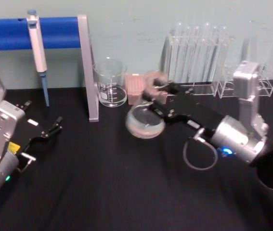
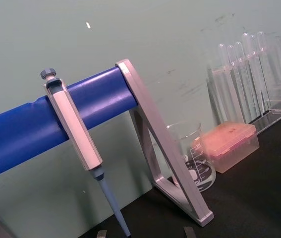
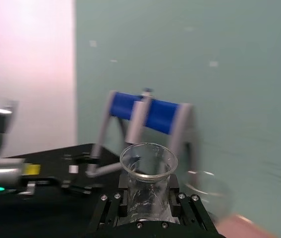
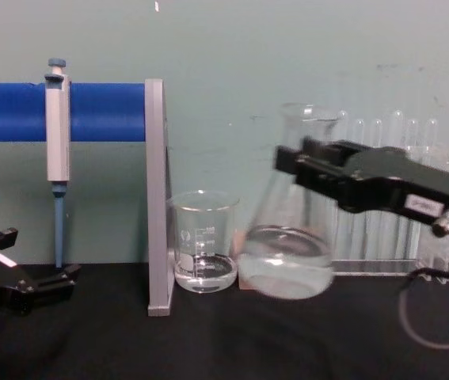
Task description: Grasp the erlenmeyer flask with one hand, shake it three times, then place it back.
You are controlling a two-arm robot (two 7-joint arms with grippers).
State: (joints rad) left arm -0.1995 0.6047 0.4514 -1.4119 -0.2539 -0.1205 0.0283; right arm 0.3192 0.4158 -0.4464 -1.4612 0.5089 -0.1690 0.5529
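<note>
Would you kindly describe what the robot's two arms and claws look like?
Both have silver-grey wrist housings and slim black claws with small white labels. Behind the right claw sit a blue light and a grey looped cable. Behind the left claw are a yellow sticker and a green light.

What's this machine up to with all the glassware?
The robot's right gripper is clamped around the neck of the erlenmeyer flask, which has some clear liquid in the bottom. The flask is tilted and seems to be lifted just off the black table, next to the beaker. The left gripper rests open at the table's left side, holding nothing.
</note>
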